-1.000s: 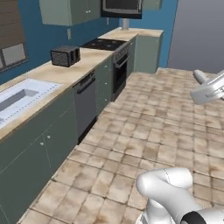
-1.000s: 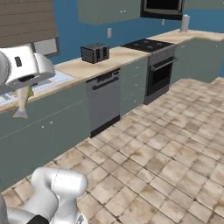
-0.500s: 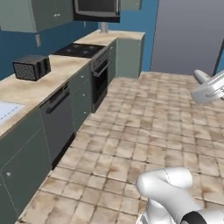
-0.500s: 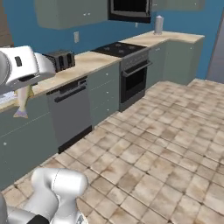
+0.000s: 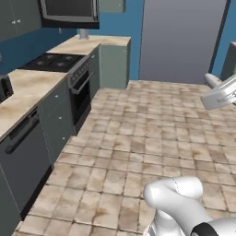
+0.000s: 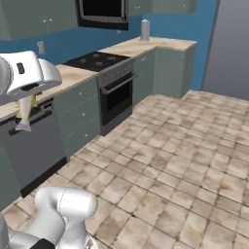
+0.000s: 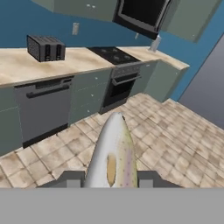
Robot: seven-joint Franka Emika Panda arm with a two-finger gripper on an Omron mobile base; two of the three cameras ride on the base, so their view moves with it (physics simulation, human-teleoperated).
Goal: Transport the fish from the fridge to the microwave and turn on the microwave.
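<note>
The fish (image 7: 111, 153), slender and silver-grey, juts forward from between my gripper's (image 7: 109, 179) two dark fingertips, which are shut on its sides. From the right base view the fish (image 6: 25, 114) hangs tail-down under the white hand, with the gripper (image 6: 27, 101) shut on it in front of the counter. The black microwave (image 5: 69, 11) (image 6: 102, 10) (image 7: 142, 13) is mounted high over the stove, its door closed. A plain grey door stands closed at the far end of the room.
A black stove (image 5: 50, 60) (image 6: 97, 61) with an oven below sits in the counter run. A dishwasher (image 6: 29, 146), a toaster (image 7: 46, 47) and a grey canister (image 6: 144, 29) line the same side. Tiled floor (image 5: 152, 133) stretches between the counters and the grey door.
The whole scene has shifted in both base views, so the base has moved: the sink has gone out of view and stove, microwave and grey door have come nearer. The fish stays gripped.
</note>
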